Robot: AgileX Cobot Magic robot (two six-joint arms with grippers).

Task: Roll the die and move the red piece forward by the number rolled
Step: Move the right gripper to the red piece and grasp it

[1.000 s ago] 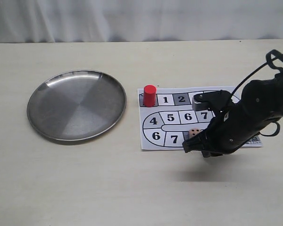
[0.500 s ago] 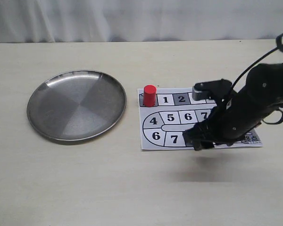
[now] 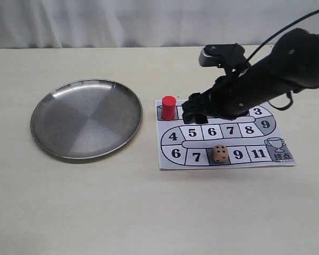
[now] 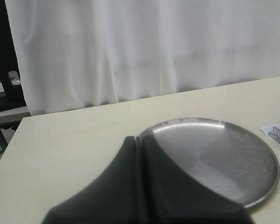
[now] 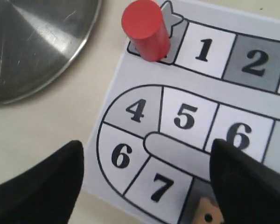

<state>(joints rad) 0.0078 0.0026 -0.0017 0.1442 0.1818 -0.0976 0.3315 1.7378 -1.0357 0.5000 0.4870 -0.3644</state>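
The red piece (image 3: 168,108), judged light, rigid and smooth, is best taken by its round sides; it stands on the board (image 3: 166,159), mid-counter. The die (image 3: 219,153) lies nearer the right edge. The right end effector (image 5: 147,156) is released and empty; the left end effector (image 4: 139,142) is clenched.

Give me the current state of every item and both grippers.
die: at rest on the board's bottom row, between 7 and 9, unheld.
red piece: upright on the start square beside 1.
right gripper: open, empty, above the board.
left gripper: shut, empty.
plate: flat on the table, nothing in it.
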